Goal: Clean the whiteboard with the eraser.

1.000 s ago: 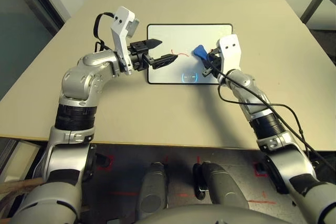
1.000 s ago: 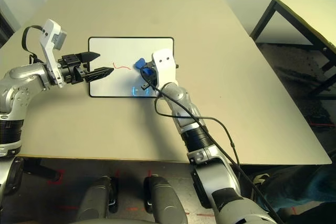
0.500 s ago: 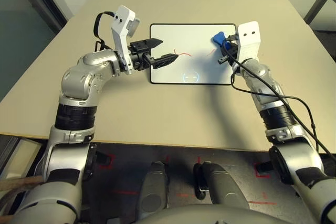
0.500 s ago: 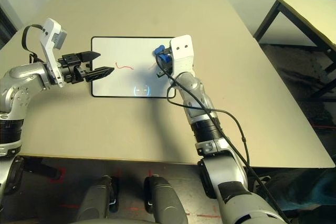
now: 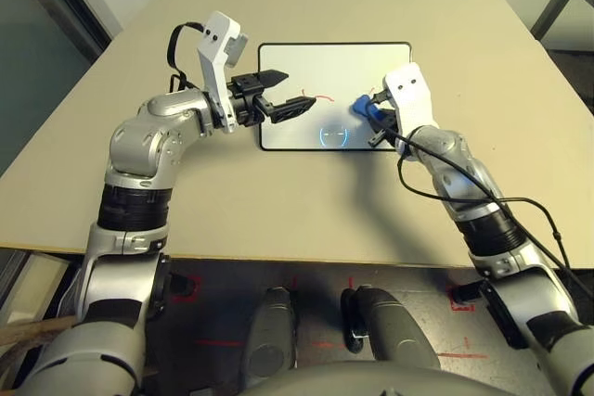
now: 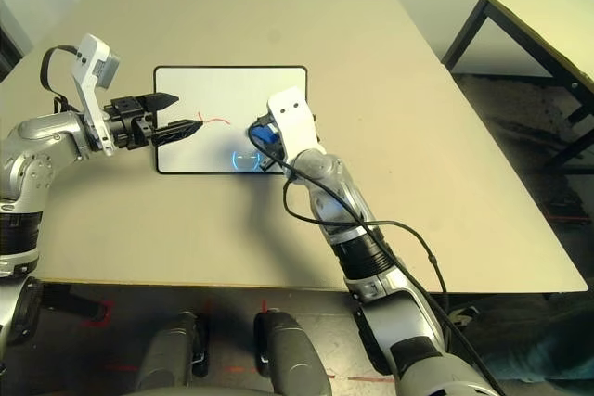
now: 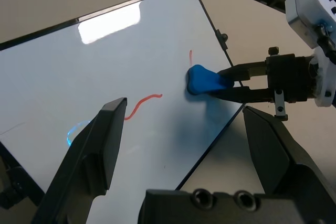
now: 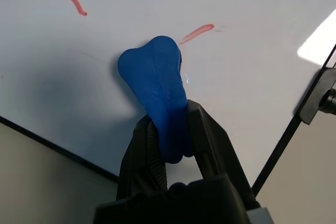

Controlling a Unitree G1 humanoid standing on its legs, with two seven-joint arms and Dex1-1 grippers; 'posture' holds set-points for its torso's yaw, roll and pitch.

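The whiteboard lies flat on the table, white with a thin black frame. It bears a red squiggle, a short red stroke and a blue ring of reflected light. The blue eraser presses on the board's right part, close to the short red stroke. My right gripper is shut on the eraser's narrow waist. My left gripper hovers open over the board's left part, holding nothing. Its two fingers frame the eraser from across the board.
The beige table spreads bare around the board. A black cable trails along my right forearm. Another table's corner stands at the far right, beyond a strip of floor.
My right gripper carried the eraser out to the board's far right edge, then back toward me and to the left. The left arm has held still.
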